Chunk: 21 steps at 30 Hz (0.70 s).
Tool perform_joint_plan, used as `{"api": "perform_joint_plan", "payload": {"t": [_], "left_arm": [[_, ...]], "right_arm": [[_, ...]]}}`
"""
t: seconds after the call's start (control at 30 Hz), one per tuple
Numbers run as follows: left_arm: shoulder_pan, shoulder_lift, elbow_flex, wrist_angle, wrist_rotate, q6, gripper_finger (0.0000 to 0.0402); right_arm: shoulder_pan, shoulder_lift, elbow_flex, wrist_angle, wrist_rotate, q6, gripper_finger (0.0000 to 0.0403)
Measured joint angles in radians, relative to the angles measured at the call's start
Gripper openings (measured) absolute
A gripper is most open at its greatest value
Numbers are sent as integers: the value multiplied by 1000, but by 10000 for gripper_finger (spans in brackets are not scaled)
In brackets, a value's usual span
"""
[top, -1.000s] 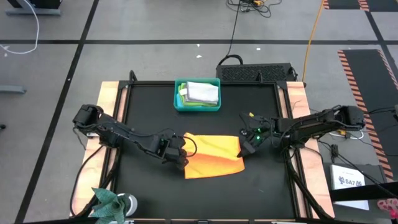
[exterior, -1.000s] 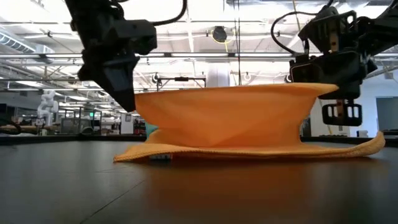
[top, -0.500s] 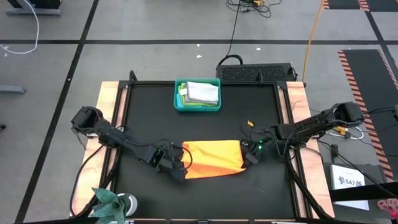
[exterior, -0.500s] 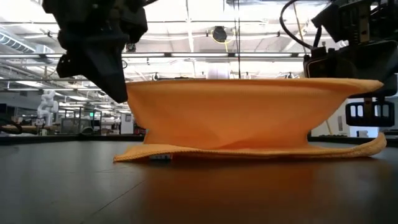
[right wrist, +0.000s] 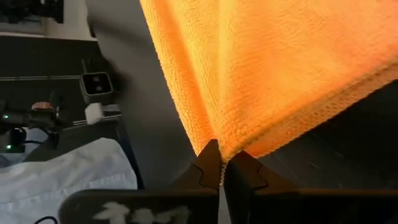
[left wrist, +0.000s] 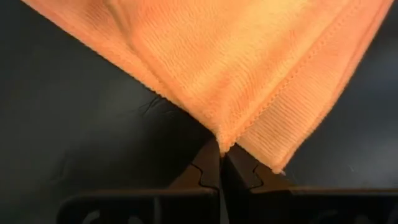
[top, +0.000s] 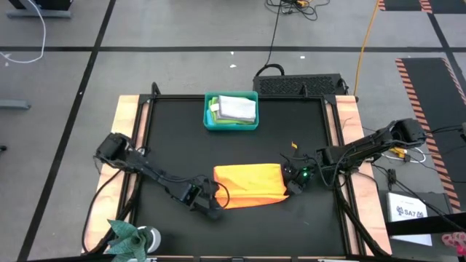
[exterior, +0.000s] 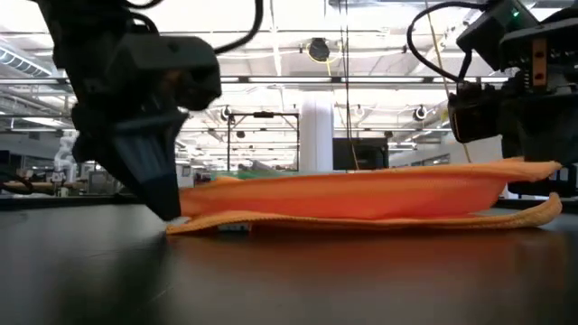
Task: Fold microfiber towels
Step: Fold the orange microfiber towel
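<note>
An orange-yellow microfiber towel (top: 247, 186) lies folded over on the black table. Its lower layer (exterior: 361, 221) rests flat, and its upper layer (exterior: 361, 192) sags low above it. My left gripper (top: 211, 210) is shut on the upper layer's left near corner, down by the table. My right gripper (top: 294, 185) is shut on the right near corner, slightly higher. Further folded towels (top: 234, 108) sit in the teal bin (top: 210, 122) at the far side. My left gripper pinches the upper layer's corner (left wrist: 224, 137) between its two fingertips, coming steeply from above and slanting in from the left. That corner sits just above the lower layer's corner (left wrist: 273, 155), close to the table. My right gripper pinches the other corner (right wrist: 219, 144) at its fingertips, slanting down from the table's right. This corner (exterior: 539, 168) is held a little above the lower layer, and the edge between the two grippers sags.
A black box (top: 300, 84) stands behind the table's far edge. A green crumpled object (top: 127, 234) lies at the near left corner. Bare black tabletop (top: 175, 145) surrounds the towel.
Both grippers have carried the towel's held edge toward the table's near edge and downward. The left moved most and has sunk almost onto the table. The upper layer, earlier a tall arch, has dropped low over the lower layer, which has stayed in place.
</note>
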Motion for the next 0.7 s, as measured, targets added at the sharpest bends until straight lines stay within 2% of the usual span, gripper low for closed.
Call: {"api": "perform_joint_plan", "payload": {"t": [0.2,0.7], "left_arm": [[19,36,1,44,15,12,3],[22,38,1,62,76,33,12]], "right_arm": [[0,0,0,-22,4,-13,0],[0,0,-1,-30,46,-35,1]]}}
